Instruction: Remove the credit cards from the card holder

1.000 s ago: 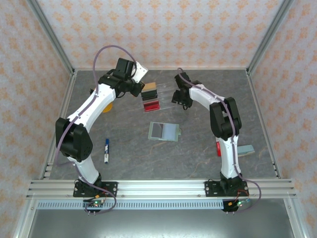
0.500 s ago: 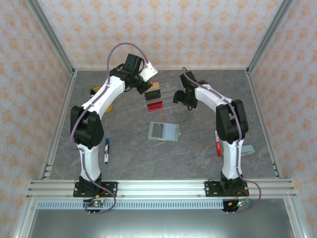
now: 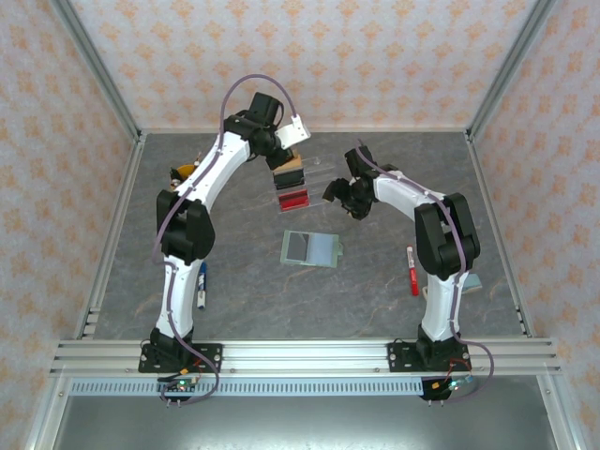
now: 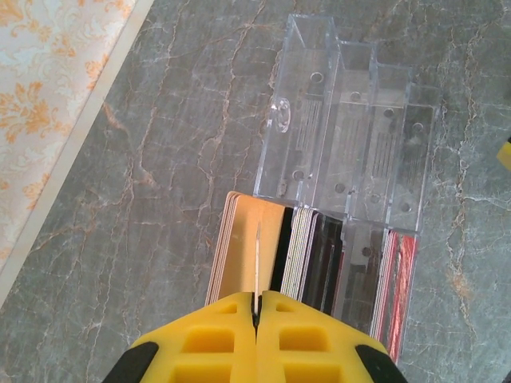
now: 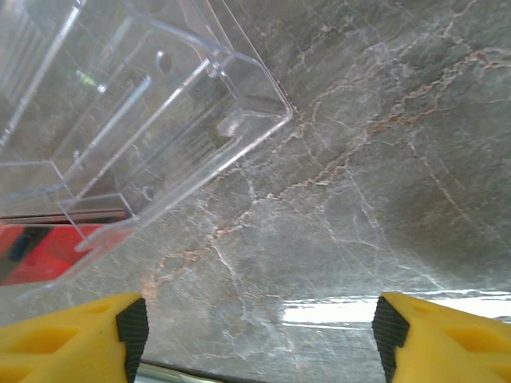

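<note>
Top external view: how many of each thing?

One holder (image 3: pixel 323 249), lying open on the table (image 3: pixel 234 234) at the centre, on the near side of the tray (image 3: pixel 317 172) and apart from it. One tray. Two markers: a blue marker (image 3: pixel 201 286) at the left, a red marker (image 3: pixel 411 270) at the right.

And the cards?

The left wrist view shows three groups standing in the tray's lower end: tan cards (image 4: pixel 235 255) at the left, black and white cards (image 4: pixel 319 255) in the middle, red cards (image 4: pixel 402 263) at the right. How many are in each group I can't count. The holder's left half shows one dark rectangle; card or lining, I can't tell.

The two grippers?

The left gripper (image 4: pixel 257 299) hangs over the tan cards, jaws pressed together on one thin pale card (image 4: pixel 258 255), seen edge-on. The right gripper (image 5: pixel 257 331) is just right of the tray, jaws wide apart with nothing between them, bare table below.
</note>
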